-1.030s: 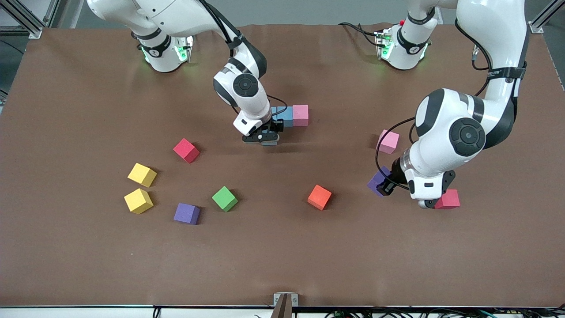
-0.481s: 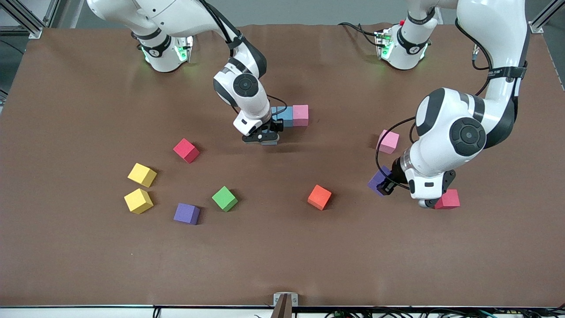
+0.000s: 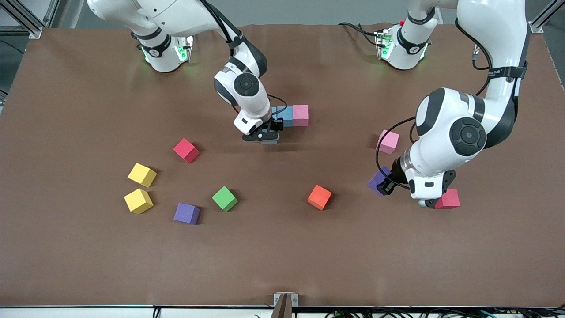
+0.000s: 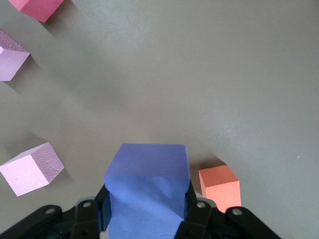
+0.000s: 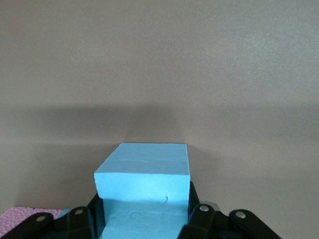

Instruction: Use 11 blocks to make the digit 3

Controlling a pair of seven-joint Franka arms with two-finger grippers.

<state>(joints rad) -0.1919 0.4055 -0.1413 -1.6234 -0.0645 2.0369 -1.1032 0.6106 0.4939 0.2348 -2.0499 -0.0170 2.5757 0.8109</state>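
My right gripper [image 3: 261, 138] [image 5: 144, 211] is shut on a light blue block [image 5: 143, 186] and hangs low over the table, beside a light blue block [image 3: 286, 116] and a pink block [image 3: 300, 115] that touch in a row. My left gripper [image 3: 385, 186] [image 4: 147, 206] is shut on a purple block [image 3: 378, 181] [image 4: 147, 184], high over the table toward the left arm's end. A pink block [image 3: 388, 141] [image 4: 30, 169] lies close by. Loose blocks: orange [image 3: 319, 197] [image 4: 219, 185], green [image 3: 224, 198], purple [image 3: 186, 213], two yellow [image 3: 141, 175] [image 3: 138, 201].
One red cube [image 3: 448, 199] lies right beside the left arm's wrist, partly hidden by it. A second red cube [image 3: 186, 150] lies toward the right arm's end, farther from the front camera than the yellow blocks. The brown mat [image 3: 282, 256] is bare nearest that camera.
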